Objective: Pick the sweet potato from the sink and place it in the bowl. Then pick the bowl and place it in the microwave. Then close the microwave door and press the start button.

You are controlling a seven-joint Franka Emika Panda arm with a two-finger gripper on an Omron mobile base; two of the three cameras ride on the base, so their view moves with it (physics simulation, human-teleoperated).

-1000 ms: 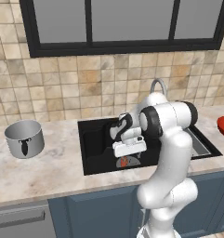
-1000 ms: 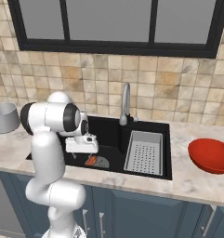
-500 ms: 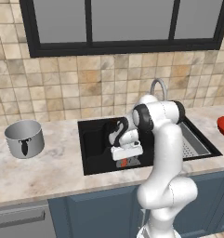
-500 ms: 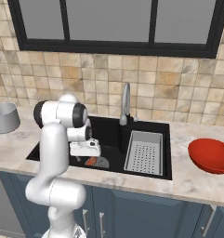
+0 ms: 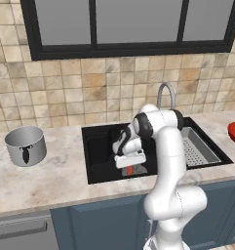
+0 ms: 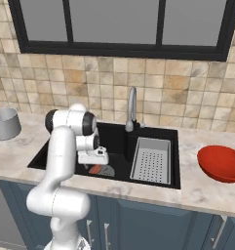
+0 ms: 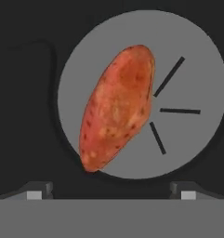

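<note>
Basically the whole task is still ahead, judging from how things lie. Biggest first: the table (image 6: 197,193) runs across both base views, marble top, with the sink (image 5: 102,141) set in it, black basin, silver faucet (image 6: 132,105) at the back, grey perforated rack (image 6: 150,158) in its right half. Arm reaches down into the left half of the basin. Steel pot (image 5: 25,145) sits on the table well to the left, not part of the job. The bowl (image 6: 221,163) is on the table to the right of the sink, well apart from the arm, glossy red, looks empty from this angle. No microwave to be seen from where the base stands, so that part likely needs a drive or a wide swing later. The tool (image 7: 111,190) hangs low in the basin right over the drain (image 7: 192,69); its two tips stand wide apart, one at each side, nothing between them. The sweet potato (image 7: 117,104) lies on the grey drain disc, long axis tilted, just ahead of the tips and roughly centred between them; it also peeks out reddish under the hand from the left base camera (image 5: 129,170). Step in hand reads as the approach to the first pick, no contact yet. Left to do: grasp potato, drop in bowl, carry bowl to microwave, shut door, press start. Nothing done so far.
</note>
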